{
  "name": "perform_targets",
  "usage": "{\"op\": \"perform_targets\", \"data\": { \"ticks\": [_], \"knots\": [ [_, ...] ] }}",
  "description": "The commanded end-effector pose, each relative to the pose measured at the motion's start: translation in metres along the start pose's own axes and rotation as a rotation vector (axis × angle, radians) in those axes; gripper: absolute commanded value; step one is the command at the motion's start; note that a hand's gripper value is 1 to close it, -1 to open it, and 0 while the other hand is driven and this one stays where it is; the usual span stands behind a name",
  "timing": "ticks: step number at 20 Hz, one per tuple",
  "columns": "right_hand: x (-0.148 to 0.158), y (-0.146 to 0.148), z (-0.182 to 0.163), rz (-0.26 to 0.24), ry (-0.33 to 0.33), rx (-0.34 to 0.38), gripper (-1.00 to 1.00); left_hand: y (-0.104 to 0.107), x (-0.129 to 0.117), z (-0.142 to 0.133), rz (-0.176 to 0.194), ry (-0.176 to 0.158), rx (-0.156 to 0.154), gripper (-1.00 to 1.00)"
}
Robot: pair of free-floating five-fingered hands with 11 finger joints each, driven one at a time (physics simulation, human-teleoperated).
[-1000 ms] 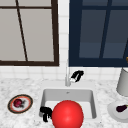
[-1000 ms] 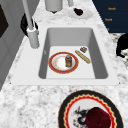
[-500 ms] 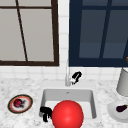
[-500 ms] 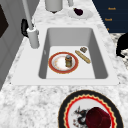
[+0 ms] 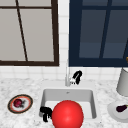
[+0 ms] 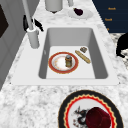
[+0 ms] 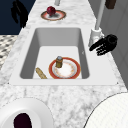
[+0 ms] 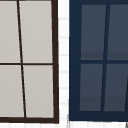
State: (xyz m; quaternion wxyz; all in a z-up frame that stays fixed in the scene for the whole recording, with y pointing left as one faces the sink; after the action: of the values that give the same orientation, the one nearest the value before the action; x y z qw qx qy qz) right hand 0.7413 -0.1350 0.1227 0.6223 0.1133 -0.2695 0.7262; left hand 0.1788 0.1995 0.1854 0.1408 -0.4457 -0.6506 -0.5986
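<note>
- Front view: red ball [image 5: 67, 114] blocks sink [image 5: 93, 105] front; left hand [image 5: 45, 112] at its front-left rim, fingers hanging loose.
- Right side view: right hand [image 7: 104, 44], fingers spread, tips just beside faucet [image 7: 96, 33] base at table's back edge.
- Left side view: plate [image 6: 57, 65] w/ jar [image 6: 68, 60] in the sink.

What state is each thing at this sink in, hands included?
Right hand: fingers spread, beside the grey faucet base, open.
Left hand: hanging at the sink's front edge, fingers drooping.
Red-rimmed plate: flat on the white sink's floor.
Small brown jar: upright on that plate.
Tan stick: lying on the floor beside the plate.
Dark red fruit: resting on the patterned plate.
</note>
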Motion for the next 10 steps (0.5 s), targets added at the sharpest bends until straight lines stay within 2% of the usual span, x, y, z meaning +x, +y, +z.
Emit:
{"op": "perform_targets", "data": {
  "ticks": [1,3,4,7,10],
  "knots": [
    [0.008,0.009,0.011,0.009,0.031,-0.028,-1.0,0.0,0.0,0.0,0.0,0.0,0.0,0.0],
    [0.004,0.019,0.023,0.019,0.007,-0.029,-1.0,0.0,0.0,0.0,0.0,0.0,0.0,0.0],
    [0.007,0.018,0.026,0.029,0.015,-0.026,-1.0,0.0,0.0,0.0,0.0,0.0,0.0,0.0],
    [0.015,0.011,0.043,0.082,0.079,-0.054,-1.0,0.0,0.0,0.0,0.0,0.0,0.0,0.0],
    [0.021,0.008,0.058,0.104,0.121,-0.056,-1.0,0.0,0.0,0.0,0.0,0.0,0.0,0.0]
  ]
}}
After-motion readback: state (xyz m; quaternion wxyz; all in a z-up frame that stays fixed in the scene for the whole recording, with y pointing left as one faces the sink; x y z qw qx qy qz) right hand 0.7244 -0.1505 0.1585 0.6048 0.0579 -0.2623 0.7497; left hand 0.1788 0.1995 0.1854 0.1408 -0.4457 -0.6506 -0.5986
